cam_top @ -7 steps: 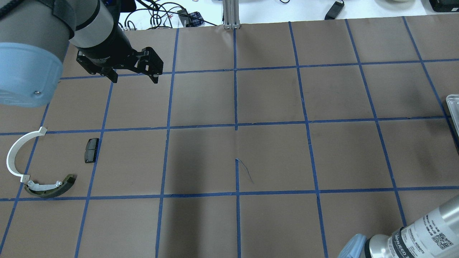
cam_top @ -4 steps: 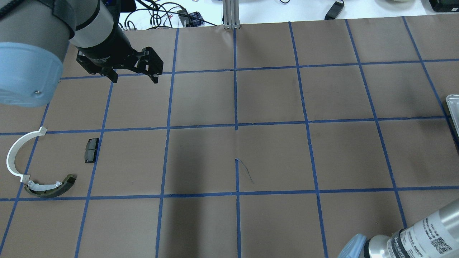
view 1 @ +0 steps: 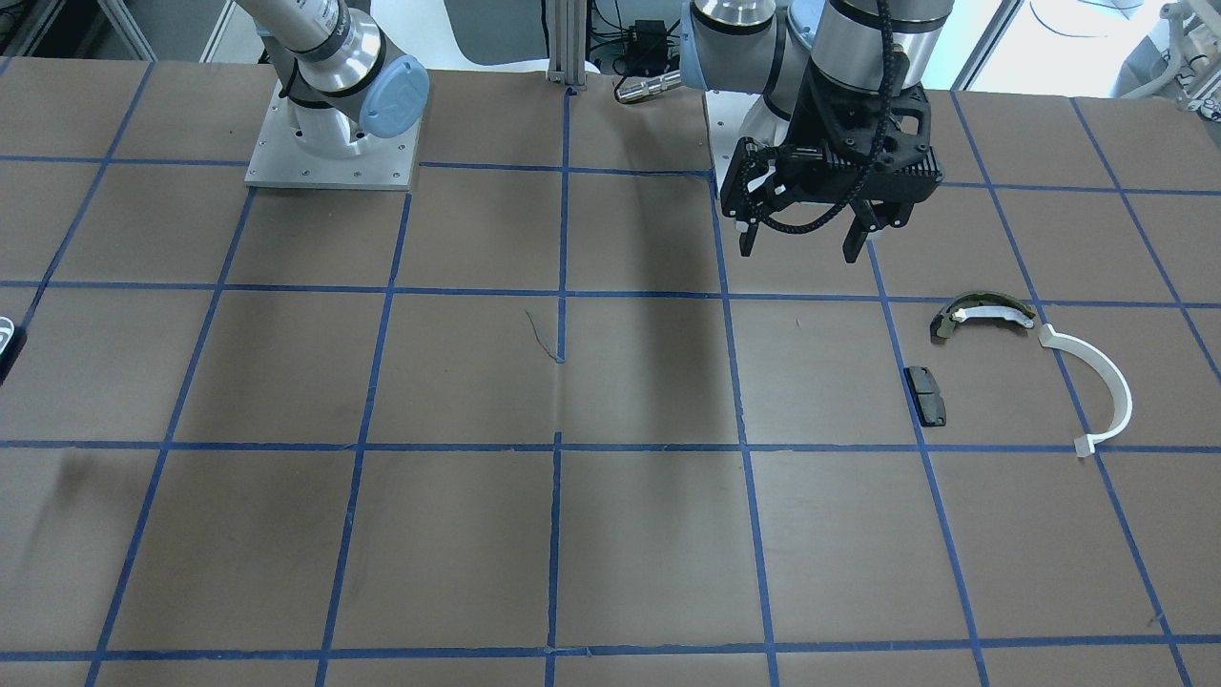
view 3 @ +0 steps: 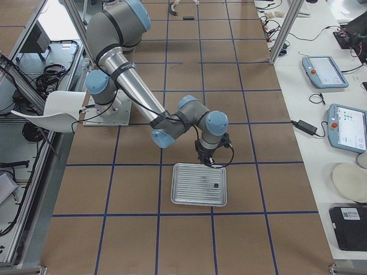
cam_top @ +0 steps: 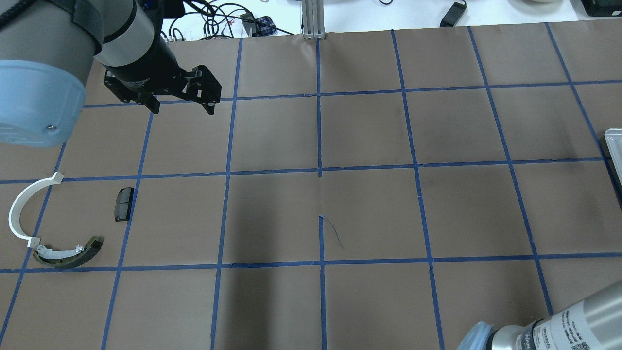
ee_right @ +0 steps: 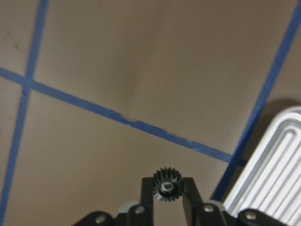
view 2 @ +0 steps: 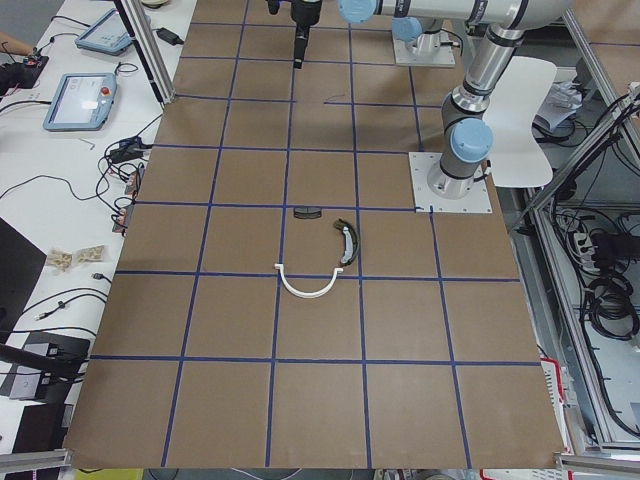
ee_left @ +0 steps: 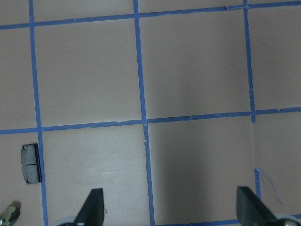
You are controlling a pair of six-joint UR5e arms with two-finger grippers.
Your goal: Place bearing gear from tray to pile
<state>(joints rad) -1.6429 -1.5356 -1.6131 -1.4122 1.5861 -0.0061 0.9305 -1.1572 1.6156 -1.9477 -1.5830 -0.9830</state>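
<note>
**Right gripper holding the gear beside the tray.** The right gripper [ee_right: 168,189] is clamped on the small dark toothed bearing gear [ee_right: 168,185]. The bearing gear is pinched between two black fingers [ee_right: 147,195], with its teeth showing above their tips. It hangs over the brown paper-covered table [ee_right: 117,70], which is marked with a blue tape grid, just beside a corner of the ribbed silver metal tray [ee_right: 270,174].

In the exterior right view, the right gripper [view 3: 208,159] stands at the tray [view 3: 192,192] edge that faces the table's middle. One small dark part [view 3: 216,185], too small to identify, lies on the tray.

The pile lies well apart, at the table's end on the robot's left:
- a thin white half-ring arc [cam_top: 18,209];
- an olive-and-dark curved brake shoe [cam_top: 68,256], just beside one end of the arc;
- a black rectangular pad [cam_top: 123,204] nearby.

The left gripper [cam_top: 182,108] hovers over the table near the pile, its jaws wide apart and empty.
</note>
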